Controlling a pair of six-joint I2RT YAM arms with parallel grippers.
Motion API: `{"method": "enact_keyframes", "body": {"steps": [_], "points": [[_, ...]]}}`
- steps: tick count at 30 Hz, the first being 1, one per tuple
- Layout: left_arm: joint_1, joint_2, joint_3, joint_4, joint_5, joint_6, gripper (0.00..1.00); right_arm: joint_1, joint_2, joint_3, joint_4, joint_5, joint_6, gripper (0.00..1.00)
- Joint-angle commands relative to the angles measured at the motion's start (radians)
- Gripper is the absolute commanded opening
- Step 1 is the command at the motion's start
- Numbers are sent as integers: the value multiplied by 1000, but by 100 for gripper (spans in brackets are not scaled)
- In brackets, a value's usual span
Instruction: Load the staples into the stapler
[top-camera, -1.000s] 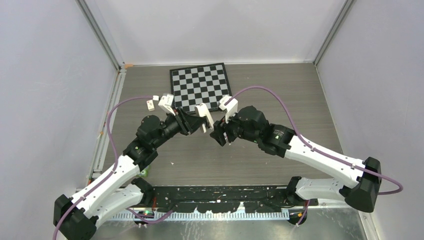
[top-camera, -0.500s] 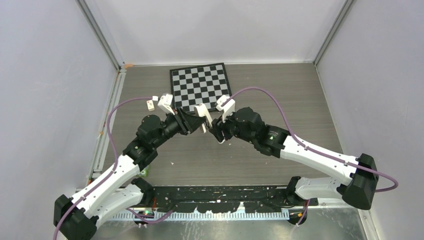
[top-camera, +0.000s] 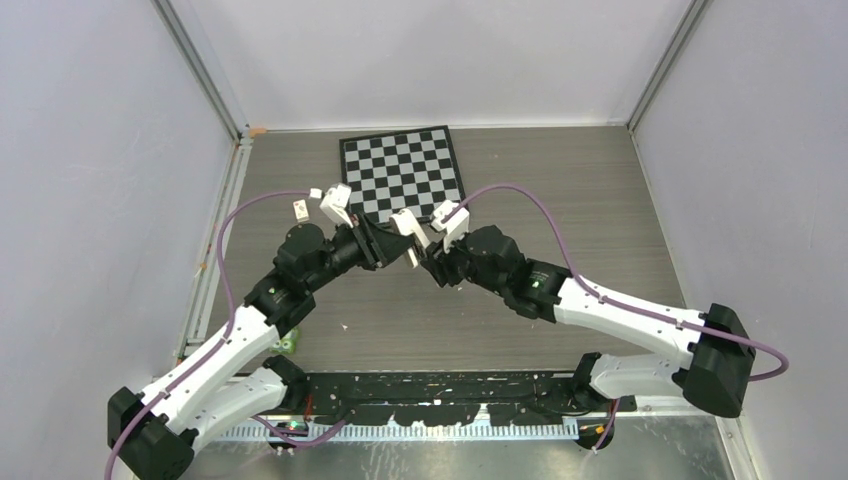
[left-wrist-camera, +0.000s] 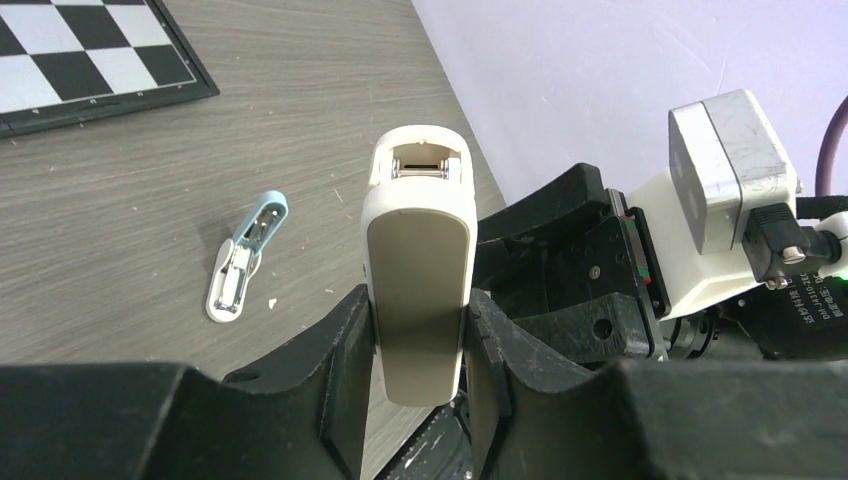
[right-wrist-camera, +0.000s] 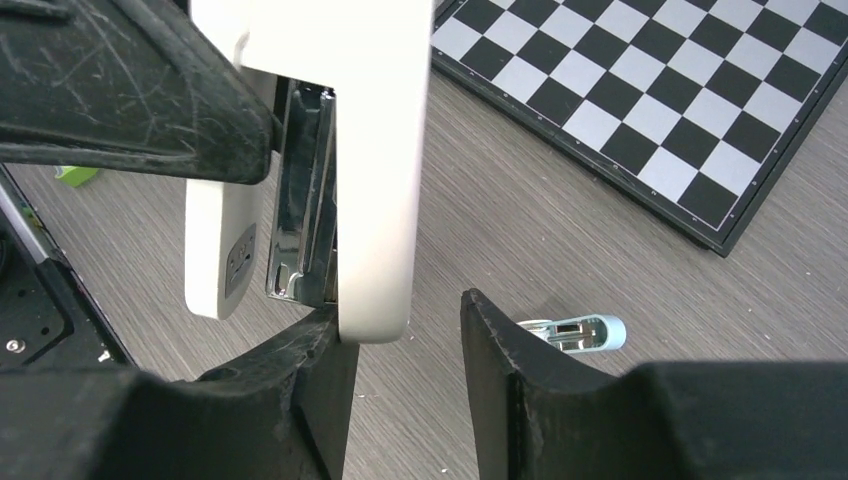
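Since a second ago the right arm (top-camera: 610, 305) has swung toward the centre of the top view. It has brought the right gripper (right-wrist-camera: 405, 330) closer to the left gripper (left-wrist-camera: 418, 330), just below the chessboard (top-camera: 402, 172). The left arm has hardly moved.

The left fingers (left-wrist-camera: 345, 335) are clamped on both sides of the white stapler (left-wrist-camera: 418, 230), holding it above the table (top-camera: 560, 190). In the right wrist view its lower tip sits between the right fingers (right-wrist-camera: 500, 370), which stand apart. There is a clear gap on the right-hand side, so they do not grip it. The stapler's metal channel (right-wrist-camera: 300, 190) is exposed; I cannot make out the staples.

A small light-blue-and-white object (left-wrist-camera: 245, 260) lies on the table.

A white tile on the table at upper left carries marks too small to read.
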Motion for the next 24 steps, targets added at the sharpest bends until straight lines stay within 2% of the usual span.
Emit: {"method": "enact_keyframes", "body": {"steps": [1, 7, 16, 24], "points": [[-1, -38, 35, -51, 25, 16, 0, -4, -90, -55, 146, 88, -16, 45], [-1, -27, 59, -123, 50, 62, 0, -10, -108, -86, 187, 122, -46, 45], [6, 13, 76, -149, 88, 102, 0, -11, -135, -126, 180, 69, -66, 48], [37, 47, 123, -212, 176, 141, 0, -15, -166, -139, 159, 54, -107, 51]]}}
